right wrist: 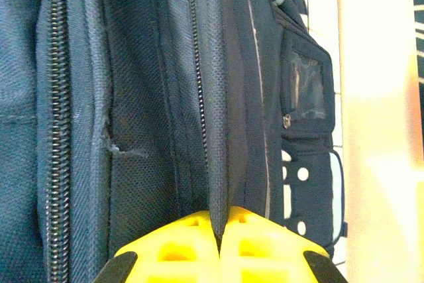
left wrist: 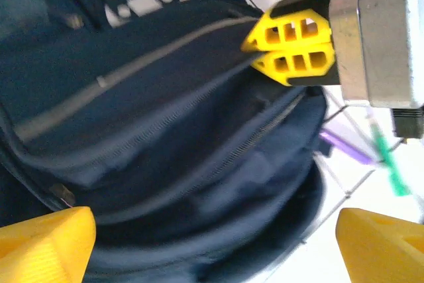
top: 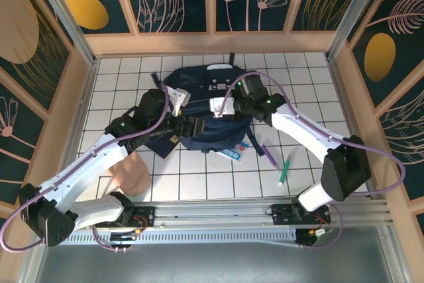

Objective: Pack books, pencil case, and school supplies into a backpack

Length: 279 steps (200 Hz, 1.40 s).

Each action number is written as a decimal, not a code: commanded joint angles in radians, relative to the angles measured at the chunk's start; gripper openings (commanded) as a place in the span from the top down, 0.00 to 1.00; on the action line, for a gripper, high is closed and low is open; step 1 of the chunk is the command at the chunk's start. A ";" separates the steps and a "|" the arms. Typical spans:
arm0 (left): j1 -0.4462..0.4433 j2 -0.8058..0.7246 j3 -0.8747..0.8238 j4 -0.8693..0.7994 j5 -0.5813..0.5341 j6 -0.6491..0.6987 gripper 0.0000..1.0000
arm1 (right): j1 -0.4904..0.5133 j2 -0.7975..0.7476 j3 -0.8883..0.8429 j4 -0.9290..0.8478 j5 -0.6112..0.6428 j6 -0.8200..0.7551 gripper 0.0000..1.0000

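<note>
Seems the opening step: right gripper [right wrist: 220,230] clamps a fold of the backpack [top: 199,94], left gripper [left wrist: 215,236] fingers stand apart; next calls for gripping the opposite edge

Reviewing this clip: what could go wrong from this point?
1. The right gripper pinches, jaws shut, just a thin fabric fold of the backpack; the fold may slip free.
2. The left gripper hangs open above, holding nothing, so a pull could drag the backpack onto the purple pen and green pen beside it.
</note>
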 commanded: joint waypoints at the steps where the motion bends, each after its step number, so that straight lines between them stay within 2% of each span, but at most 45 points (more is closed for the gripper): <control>1: 0.004 -0.089 -0.056 0.195 -0.165 0.435 0.11 | -0.017 -0.043 -0.001 0.117 -0.148 -0.082 1.00; 13: 0.004 -0.103 -0.141 0.322 -0.145 0.617 0.12 | -0.034 -0.057 -0.015 0.100 -0.194 -0.102 1.00; 28: 0.004 -0.072 -0.177 0.373 -0.069 0.838 0.11 | -0.049 -0.081 -0.050 0.140 -0.231 -0.076 1.00; 49: 0.009 0.039 -0.138 0.336 -0.067 0.980 0.15 | -0.052 -0.098 -0.081 0.166 -0.258 -0.054 1.00; 60: 0.008 0.097 -0.104 0.297 -0.049 1.033 0.24 | -0.057 -0.099 -0.081 0.159 -0.257 -0.047 1.00; 77: 0.017 0.174 -0.070 0.311 -0.057 1.032 0.39 | -0.064 -0.107 -0.095 0.157 -0.257 -0.039 1.00; 83: 0.023 0.203 -0.031 0.320 -0.049 1.027 0.49 | -0.064 -0.113 -0.104 0.165 -0.259 -0.035 1.00; 90: 0.026 0.231 -0.009 0.334 -0.043 1.014 0.56 | -0.064 -0.121 -0.114 0.177 -0.267 -0.026 1.00; 104: 0.031 0.281 0.025 0.340 -0.023 1.013 0.58 | -0.064 -0.137 -0.130 0.204 -0.289 -0.003 1.00; 112: 0.033 0.303 0.039 0.350 -0.028 1.015 0.63 | -0.063 -0.142 -0.133 0.209 -0.300 0.007 1.00; 126: 0.046 0.340 0.073 0.349 -0.016 1.021 0.83 | -0.092 -0.151 -0.133 0.207 -0.313 0.014 1.00; 138: 0.067 0.365 0.103 0.324 0.046 1.032 1.00 | -0.095 -0.159 -0.142 0.214 -0.316 0.019 1.00; 147: 0.083 0.375 0.117 0.314 0.094 1.044 1.00 | -0.099 -0.165 -0.154 0.234 -0.312 0.037 1.00; 164: 0.106 0.371 0.111 0.359 0.142 1.028 1.00 | -0.127 -0.190 -0.177 0.314 -0.321 0.198 0.65; 170: 0.115 0.368 0.108 0.381 0.147 1.013 1.00 | -0.147 -0.204 -0.180 0.340 -0.332 0.298 0.58; 185: 0.138 0.364 0.111 0.404 0.172 0.983 1.00 | -0.204 -0.261 -0.227 0.442 -0.322 0.556 0.54; 194: 0.151 0.364 0.115 0.405 0.190 0.972 1.00 | -0.232 -0.315 -0.296 0.527 -0.269 0.698 0.52; 203: 0.160 0.364 0.117 0.404 0.201 0.970 1.00 | -0.263 -0.371 -0.374 0.597 -0.207 0.817 0.45; 216: 0.171 0.364 0.112 0.406 0.222 0.976 1.00 | -0.341 -0.431 -0.455 0.630 -0.130 1.001 0.43; 224: 0.179 0.363 0.110 0.410 0.249 0.974 1.00 | -0.411 -0.448 -0.487 0.614 -0.129 1.102 0.42; 235: 0.200 0.360 0.109 0.427 0.308 0.948 1.00 | -0.522 -0.445 -0.517 0.574 -0.206 1.194 0.44; 247: 0.231 0.354 0.109 0.457 0.392 0.902 1.00 | -0.625 -0.408 -0.533 0.529 -0.336 1.230 0.46; 257: 0.257 0.343 0.104 0.484 0.462 0.874 1.00 | -0.682 -0.356 -0.525 0.458 -0.423 1.187 0.48; 269: 0.285 0.326 0.091 0.539 0.538 0.823 1.00 | -0.699 -0.305 -0.498 0.348 -0.456 1.071 0.48; 279: 0.309 0.322 0.100 0.569 0.590 0.776 1.00 | -0.700 -0.262 -0.460 0.234 -0.435 0.968 0.48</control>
